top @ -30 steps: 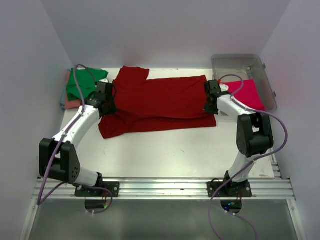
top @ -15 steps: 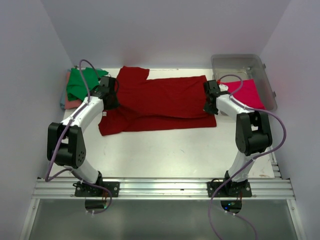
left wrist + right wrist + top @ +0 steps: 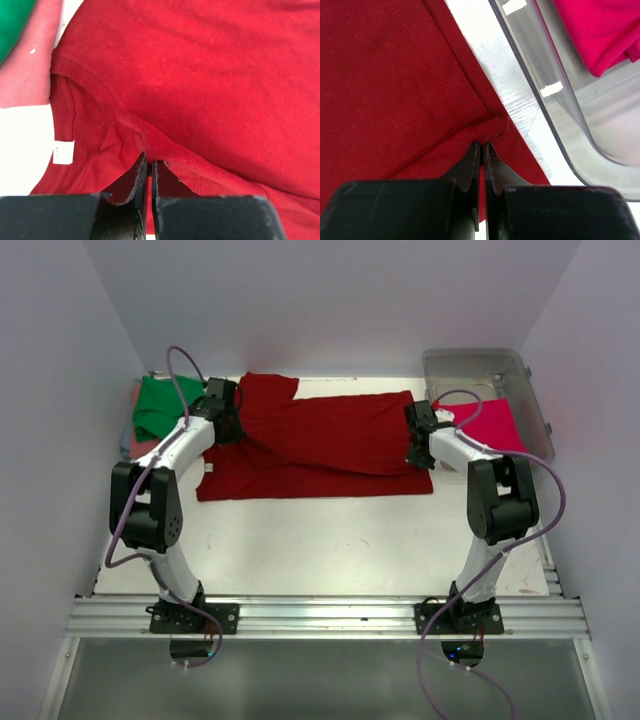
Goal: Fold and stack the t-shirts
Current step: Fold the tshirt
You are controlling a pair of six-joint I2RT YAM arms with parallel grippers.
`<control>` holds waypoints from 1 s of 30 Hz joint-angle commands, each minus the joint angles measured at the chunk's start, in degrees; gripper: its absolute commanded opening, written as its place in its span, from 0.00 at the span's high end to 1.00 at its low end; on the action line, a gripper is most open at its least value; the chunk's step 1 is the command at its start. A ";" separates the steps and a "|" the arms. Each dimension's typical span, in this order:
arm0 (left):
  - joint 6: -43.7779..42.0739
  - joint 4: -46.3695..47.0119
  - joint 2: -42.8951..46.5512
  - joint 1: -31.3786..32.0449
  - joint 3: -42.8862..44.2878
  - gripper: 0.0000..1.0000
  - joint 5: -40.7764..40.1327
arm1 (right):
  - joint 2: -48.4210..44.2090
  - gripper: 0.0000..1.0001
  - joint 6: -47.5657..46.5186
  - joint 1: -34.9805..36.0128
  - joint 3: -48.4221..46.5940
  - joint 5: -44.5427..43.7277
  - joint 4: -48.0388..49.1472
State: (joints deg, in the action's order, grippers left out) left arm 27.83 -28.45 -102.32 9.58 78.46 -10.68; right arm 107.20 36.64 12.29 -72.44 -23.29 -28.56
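On the left side: our left gripper (image 3: 224, 412) is clamped tight on a fold of the dark red shirt (image 3: 340, 440) near the neck, and it has swung farther back in the last 1 s.
Right side: right gripper (image 3: 416, 438) pinches the hem corner beside the clear tub (image 3: 470, 358) and has barely moved.
Stack: green shirt (image 3: 160, 405) sits far-left.
Meaning: we reckon the fold's underway, not finished.

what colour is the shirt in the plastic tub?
The shirt in the tub is bright pinkish-red, clearest in the right wrist view.
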 commanded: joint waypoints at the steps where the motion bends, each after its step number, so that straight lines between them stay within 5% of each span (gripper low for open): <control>1: -0.85 2.26 -1.21 -0.71 3.28 1.00 -0.57 | 0.29 1.00 0.53 -0.43 -2.09 -2.99 2.54; 3: -1.12 2.34 -2.09 -0.80 3.90 0.95 -0.57 | 0.38 0.99 0.53 -0.43 -1.91 -2.73 3.06; 4: -0.94 2.08 -2.61 -0.88 4.16 0.66 -0.83 | 0.21 0.86 0.53 -0.43 -1.65 -2.73 3.94; 7: -0.15 1.03 -2.88 -0.88 5.30 0.22 -3.38 | -2.33 0.51 -0.16 -0.43 1.15 -1.94 8.23; 8: 0.46 1.29 -2.01 -0.88 5.04 0.00 -4.26 | -3.47 0.33 -0.43 -0.26 2.30 -1.41 9.91; 14: 1.96 15.16 11.87 -0.80 -6.79 0.00 -1.64 | -15.51 0.07 -3.68 2.20 12.84 -0.71 23.27; 20: 4.16 16.76 19.97 0.34 -16.99 0.00 5.83 | -23.60 0.04 -5.97 4.67 16.98 0.35 23.99; 24: 6.61 17.72 21.55 0.44 -24.47 0.00 10.23 | -24.76 0.17 -6.41 5.98 17.16 2.01 20.21; 26: 7.76 21.58 22.34 0.44 -29.31 0.00 12.68 | -24.76 0.93 -6.67 6.51 17.95 3.77 19.59; 27: 8.20 22.90 22.43 0.44 -30.54 0.00 12.96 | -24.49 1.00 -6.15 6.86 18.82 3.25 19.50; 30: 8.81 29.56 21.56 0.44 -33.80 0.15 16.73 | -22.92 1.00 -5.45 7.65 19.53 3.07 17.58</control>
State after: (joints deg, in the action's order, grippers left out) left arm 34.39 -9.82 -80.68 9.82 46.33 0.64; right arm 83.26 30.98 19.25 -53.76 -20.82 -9.37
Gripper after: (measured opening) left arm 0.900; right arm 0.010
